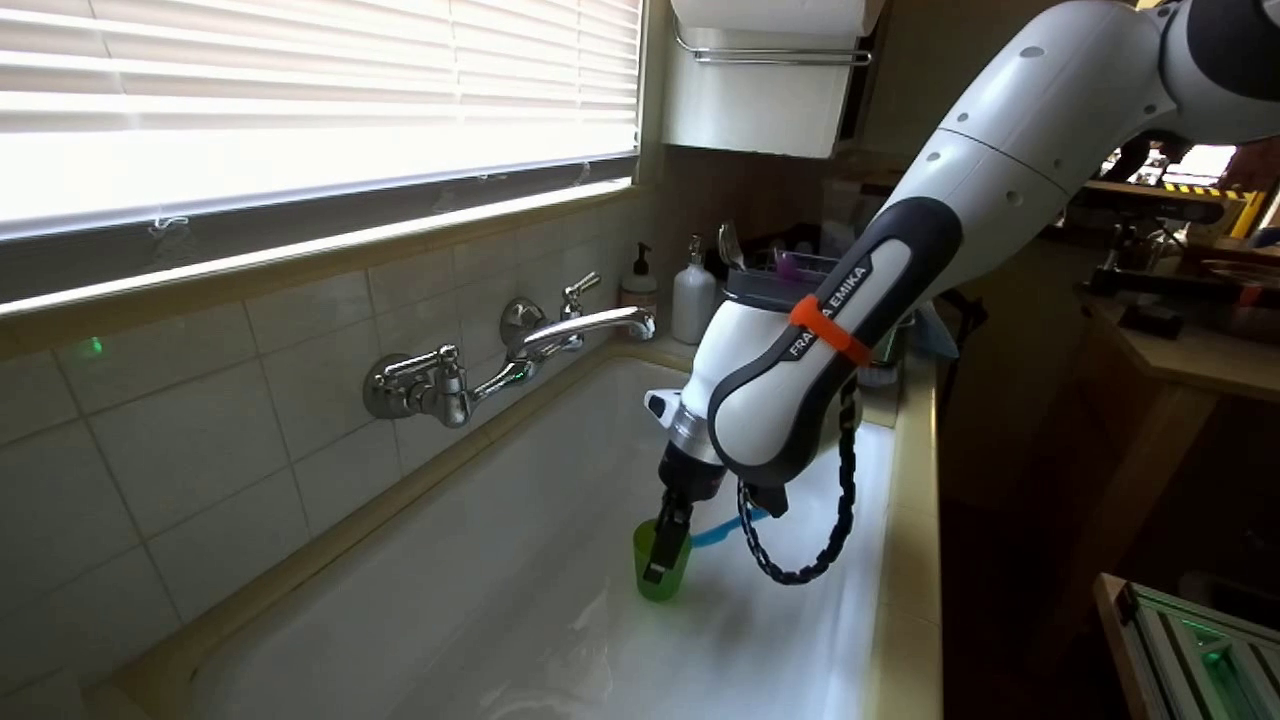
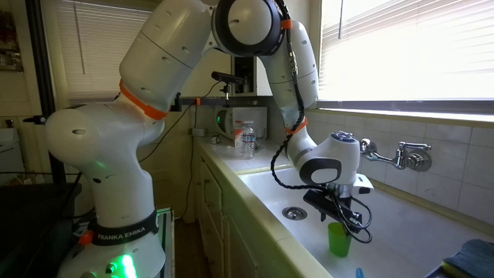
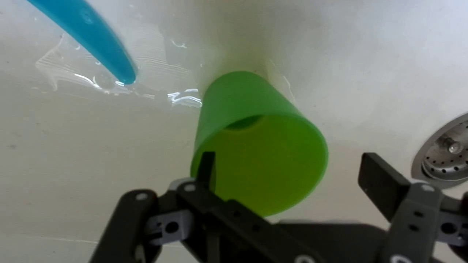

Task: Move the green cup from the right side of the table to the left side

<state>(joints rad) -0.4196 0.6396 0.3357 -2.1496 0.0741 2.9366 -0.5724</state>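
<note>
Wrist view shows one green tumbler (image 3: 256, 146) standing in one white sink basin (image 3: 109, 146), between one drain strainer (image 3: 448, 153) and one blue stick-like object (image 3: 89, 40); one gripper (image 3: 289, 159) has two fingers (image 3: 384, 186) spread wide apart.

In an exterior view, brightly lit white window blinds (image 1: 320, 90) hang on the left above a pale tiled wall (image 1: 200, 430), with wooden furniture (image 1: 1190, 365) standing in dimness on the right.

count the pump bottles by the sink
2 visible, in an exterior view: a black-topped bottle and, to its right in the picture, a white bottle, both past the faucet. The arm may hide others.
</note>
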